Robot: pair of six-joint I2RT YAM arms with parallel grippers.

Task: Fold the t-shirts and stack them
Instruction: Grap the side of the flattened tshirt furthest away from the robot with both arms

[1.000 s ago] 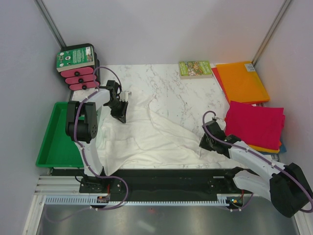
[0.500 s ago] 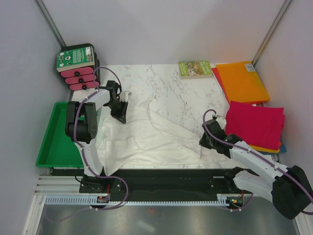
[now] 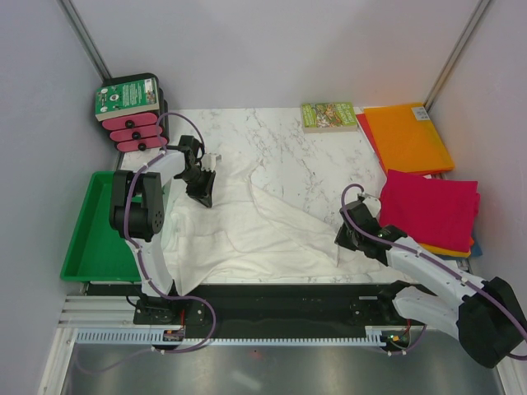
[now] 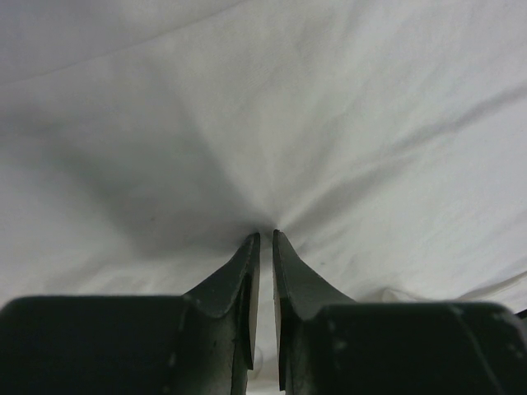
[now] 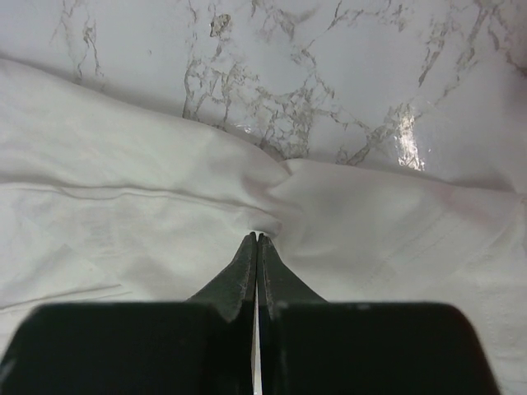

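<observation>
- The white shirt point(image 3: 247, 222) lay rumpled across the tabletop point(image 3: 288, 148), between the arms.
- The left claw point(image 4: 265, 237) pinched its far-left cloth, creases fanning from the tips.
- The right claw point(image 5: 256, 237), pressed together, nipped a pucker at the shirt's right edge.
- A good fold likely needed both pinches raised evenly, with the cloth taut and laid over flat.

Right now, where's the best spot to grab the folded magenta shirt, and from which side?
For the magenta shirt, probably the left edge, coming in low from the middle of the table. It lies flat on orange cloth, with no raised fold to pinch from above. That edge faces bare marble and the right hand, so a finger could slide under. The wall crowds its right side.
</observation>
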